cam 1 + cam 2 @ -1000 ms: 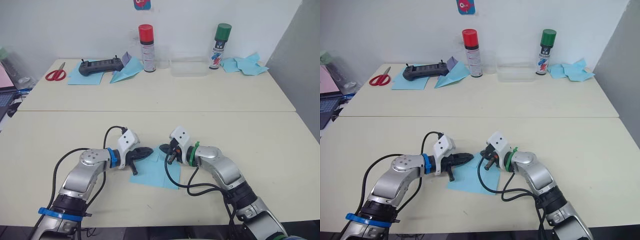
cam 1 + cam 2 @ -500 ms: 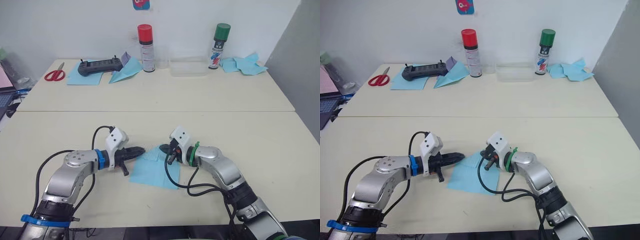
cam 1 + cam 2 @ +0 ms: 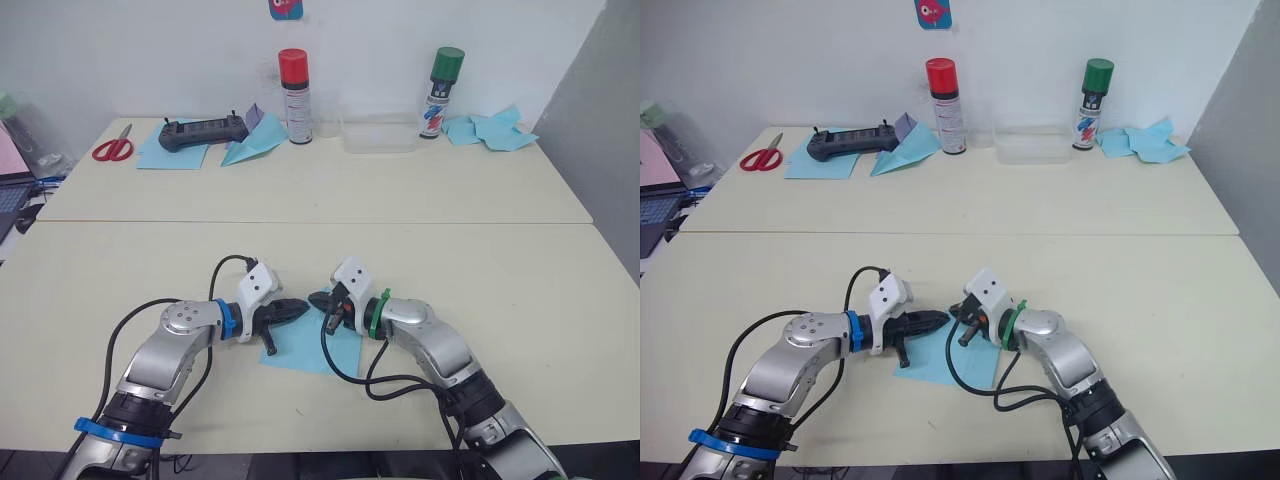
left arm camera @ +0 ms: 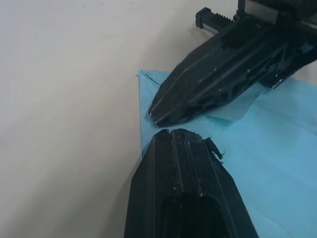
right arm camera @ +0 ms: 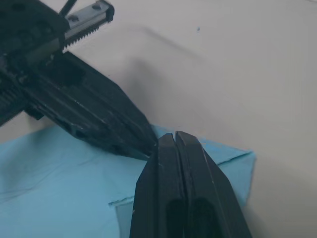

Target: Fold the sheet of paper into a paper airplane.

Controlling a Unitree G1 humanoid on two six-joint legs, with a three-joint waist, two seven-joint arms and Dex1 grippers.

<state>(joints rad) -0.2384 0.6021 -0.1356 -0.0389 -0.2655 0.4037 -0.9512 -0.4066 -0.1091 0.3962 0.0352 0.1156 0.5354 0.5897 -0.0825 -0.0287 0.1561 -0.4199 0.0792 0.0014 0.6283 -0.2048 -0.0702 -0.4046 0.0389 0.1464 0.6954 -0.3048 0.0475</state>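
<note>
The sheet of paper [image 3: 318,348], light blue with crease lines, lies flat on the near table. A small flap is folded over at its far corner [image 5: 218,153]. My left gripper [image 3: 301,307] comes in from the left and is shut, its tip resting on the sheet's far-left edge [image 4: 143,124]. My right gripper [image 3: 316,300] comes in from the right, also shut, tip over the same corner. The two tips nearly touch. I cannot tell whether either pinches paper. The paper airplane is on the far table.
Along the far table stand scissors [image 3: 112,149], a black controller [image 3: 200,131] on a plain blue sheet [image 3: 160,156], a blue paper plane with a purple scrap [image 3: 250,146], a red-capped can [image 3: 293,96], a clear box [image 3: 380,136], a green-capped can [image 3: 438,92] and crumpled blue paper [image 3: 492,130].
The left gripper drew back to the left, then came right again onto the sheet's far corner. The right gripper shifted slightly left, so the tips now meet.
</note>
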